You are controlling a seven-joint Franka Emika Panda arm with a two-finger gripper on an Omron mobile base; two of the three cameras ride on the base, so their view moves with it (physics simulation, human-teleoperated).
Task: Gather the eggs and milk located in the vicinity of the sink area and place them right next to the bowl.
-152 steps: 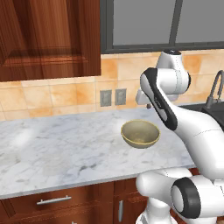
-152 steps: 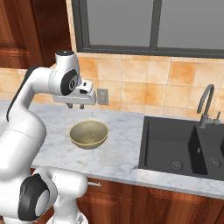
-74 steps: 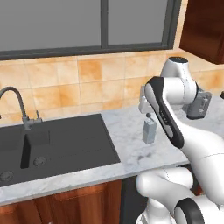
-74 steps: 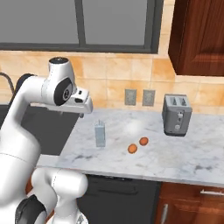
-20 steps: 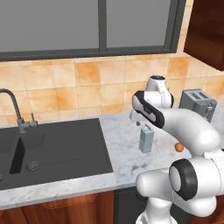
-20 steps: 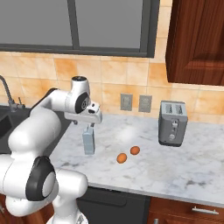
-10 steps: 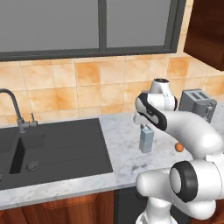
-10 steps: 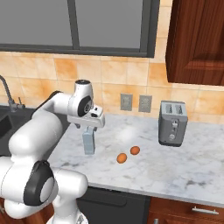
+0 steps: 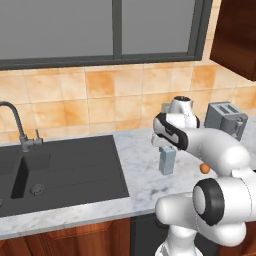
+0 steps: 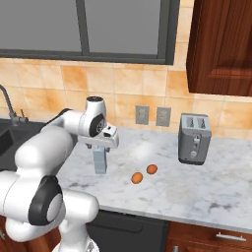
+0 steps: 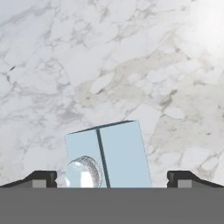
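Directly below the open claw [image 11: 112,177] stands the milk [image 11: 108,155].

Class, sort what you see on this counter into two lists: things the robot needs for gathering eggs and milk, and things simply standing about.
Belongs to the job:
milk, under the open gripper
two eggs

Just standing about:
toaster
sink
faucet
wall sockets
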